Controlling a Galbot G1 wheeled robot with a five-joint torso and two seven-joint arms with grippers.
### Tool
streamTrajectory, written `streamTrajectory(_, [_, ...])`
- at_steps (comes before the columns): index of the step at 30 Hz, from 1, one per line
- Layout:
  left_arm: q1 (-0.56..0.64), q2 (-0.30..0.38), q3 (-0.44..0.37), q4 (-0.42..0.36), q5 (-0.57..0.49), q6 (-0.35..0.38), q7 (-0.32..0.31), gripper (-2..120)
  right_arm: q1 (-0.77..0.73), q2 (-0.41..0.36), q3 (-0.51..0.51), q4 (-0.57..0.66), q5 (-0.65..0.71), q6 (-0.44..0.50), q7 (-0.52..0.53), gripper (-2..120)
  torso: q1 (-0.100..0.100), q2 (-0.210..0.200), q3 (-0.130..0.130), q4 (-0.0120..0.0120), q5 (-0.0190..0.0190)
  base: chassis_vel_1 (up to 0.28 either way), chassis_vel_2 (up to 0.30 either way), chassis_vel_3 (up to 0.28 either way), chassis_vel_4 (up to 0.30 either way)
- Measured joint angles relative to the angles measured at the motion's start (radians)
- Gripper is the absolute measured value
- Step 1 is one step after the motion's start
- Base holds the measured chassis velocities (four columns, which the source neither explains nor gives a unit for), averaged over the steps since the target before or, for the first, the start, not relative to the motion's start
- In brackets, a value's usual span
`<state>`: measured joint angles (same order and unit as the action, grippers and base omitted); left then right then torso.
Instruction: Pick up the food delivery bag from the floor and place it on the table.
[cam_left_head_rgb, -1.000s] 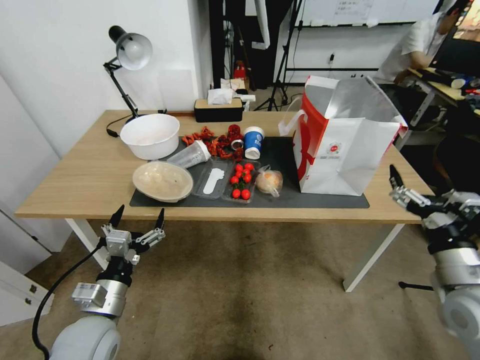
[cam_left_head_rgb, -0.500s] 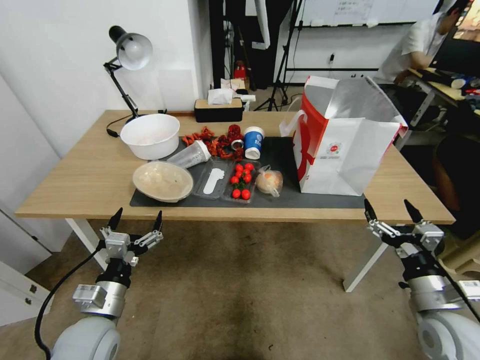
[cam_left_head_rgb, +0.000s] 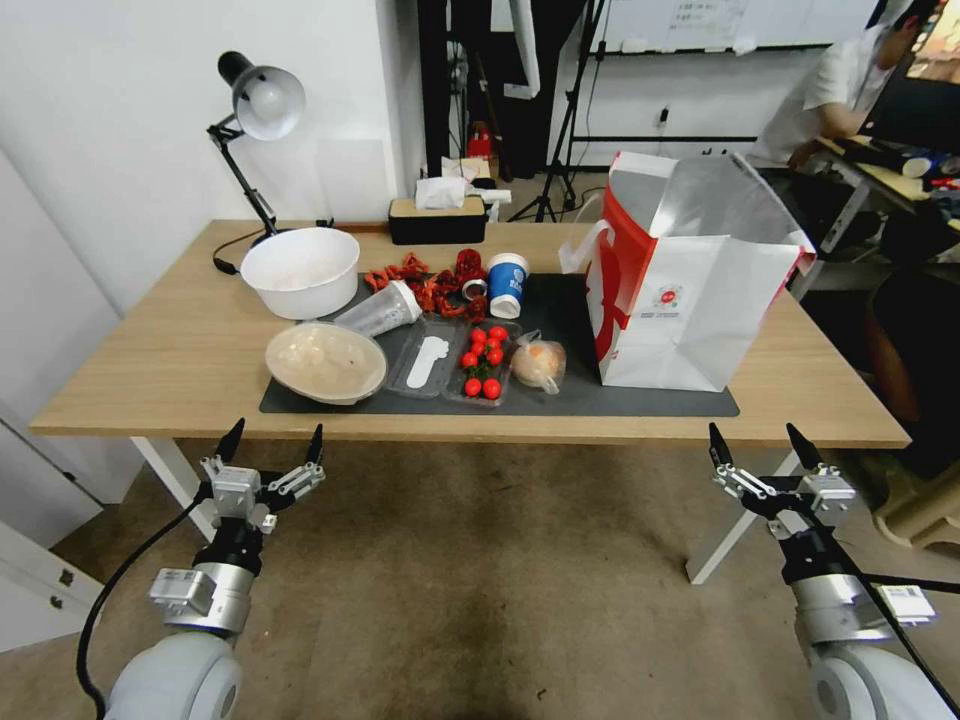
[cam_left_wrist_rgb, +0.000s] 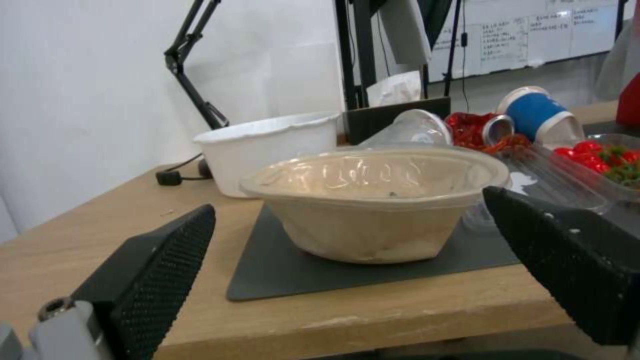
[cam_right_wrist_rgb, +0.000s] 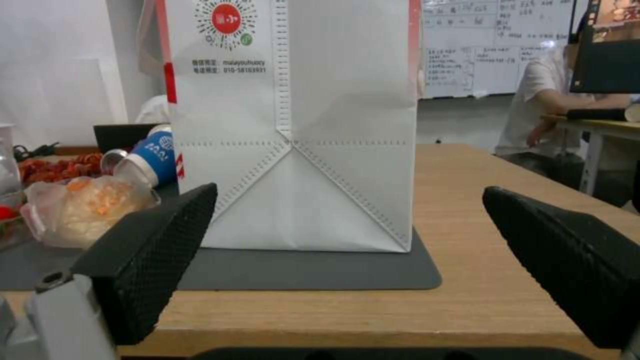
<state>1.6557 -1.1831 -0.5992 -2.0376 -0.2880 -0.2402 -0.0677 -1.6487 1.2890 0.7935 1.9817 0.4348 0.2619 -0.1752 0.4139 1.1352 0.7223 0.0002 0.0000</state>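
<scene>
Food delivery bag (cam_left_head_rgb: 690, 285): standing upright on the right end of the dark mat (cam_left_head_rgb: 560, 310) on the bench (cam_left_head_rgb: 170, 350), released.
Right tool (cam_left_head_rgb: 762, 462): jaws wide, empty; over the last second it is dropping from beside the bag to below the bench edge.
Left tool (cam_left_head_rgb: 274, 446): jaws wide, idling low before the bench front.
Floor (cam_left_head_rgb: 500, 590): bare of the bag.
Task status: placement is looking complete; the arm is retreating.

Both arms low, tools level.
My left tool (cam_left_head_rgb: 274, 446) and right tool (cam_left_head_rgb: 762, 449) point forward, fingers spread wide, holding nothing.
</scene>
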Motion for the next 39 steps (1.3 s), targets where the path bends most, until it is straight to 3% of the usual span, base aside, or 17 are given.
streamTrajectory(39, [0.000, 0.001, -0.001, 0.000, 0.001, 0.000, -0.002, 100, 0.001, -0.004, 0.001, 0.001, 0.005, -0.001, 0.003, 100, 0.000, 0.000, 0.000, 0.0000, 0.0001, 0.000, 0.000, 0.000, 0.000])
